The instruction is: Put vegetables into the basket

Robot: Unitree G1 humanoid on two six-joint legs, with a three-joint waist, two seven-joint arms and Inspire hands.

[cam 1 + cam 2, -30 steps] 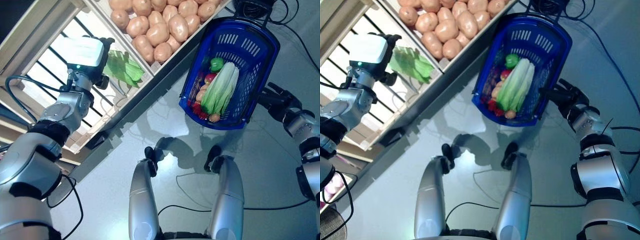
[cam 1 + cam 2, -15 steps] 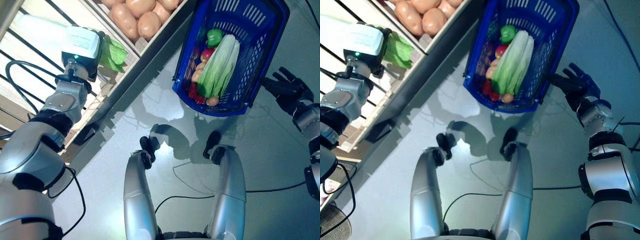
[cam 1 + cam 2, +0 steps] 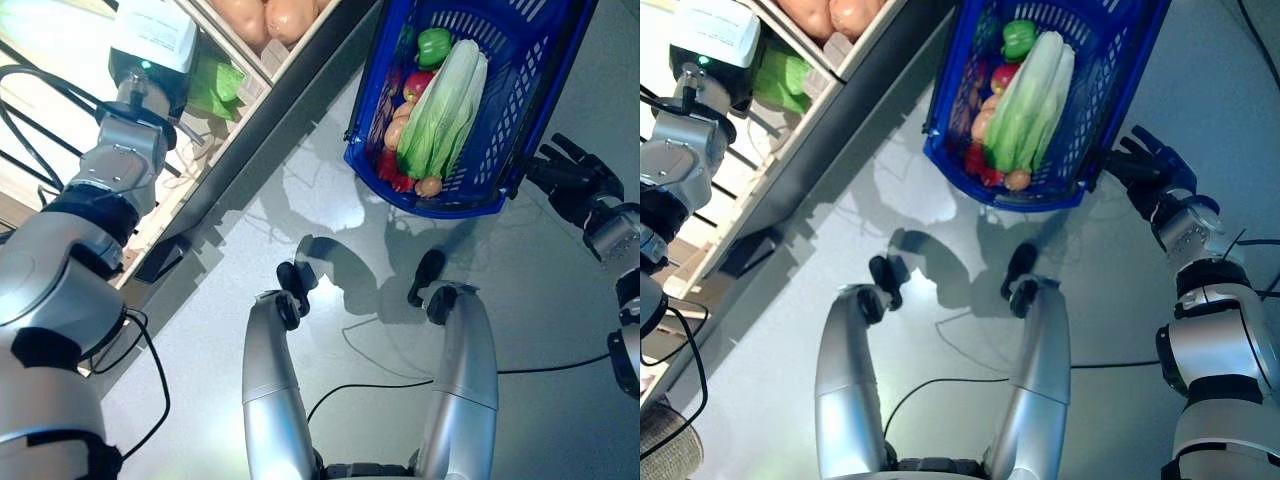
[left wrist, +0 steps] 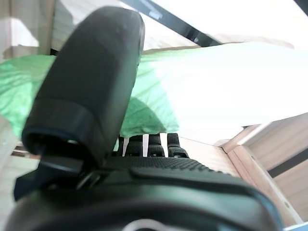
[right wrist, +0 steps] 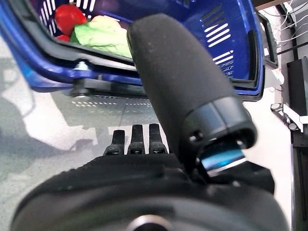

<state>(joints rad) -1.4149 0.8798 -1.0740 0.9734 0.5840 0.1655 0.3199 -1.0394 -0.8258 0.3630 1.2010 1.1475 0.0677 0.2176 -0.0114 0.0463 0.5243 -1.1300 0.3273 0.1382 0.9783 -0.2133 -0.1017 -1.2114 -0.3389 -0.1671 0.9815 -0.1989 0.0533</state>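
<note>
A blue basket [image 3: 432,206] stands on the grey floor, holding a long pale-green cabbage [image 3: 440,110], a green pepper [image 3: 433,46], red vegetables [image 3: 414,86] and small potatoes. My right hand [image 3: 572,182] hovers open with spread fingers just off the basket's right wall; its own view shows the basket [image 5: 159,62] past straight fingers. My left hand [image 4: 96,86] reaches into the wooden shelf, fingers [image 4: 149,143] straight against a green leafy vegetable [image 3: 218,86], which fills the space beyond the thumb [image 4: 159,103]. From above the hand is mostly hidden by its wrist.
Several potatoes [image 3: 268,12] lie in the shelf bin beside the greens. The shelf's dark front edge [image 3: 270,120] runs diagonally between the bins and the basket. Open grey floor [image 3: 330,200] lies between the shelf and the basket.
The whole picture has shifted, so the camera moved. Both hands keep roughly the same place relative to the greens and the basket; the right hand's fingers stay spread.
</note>
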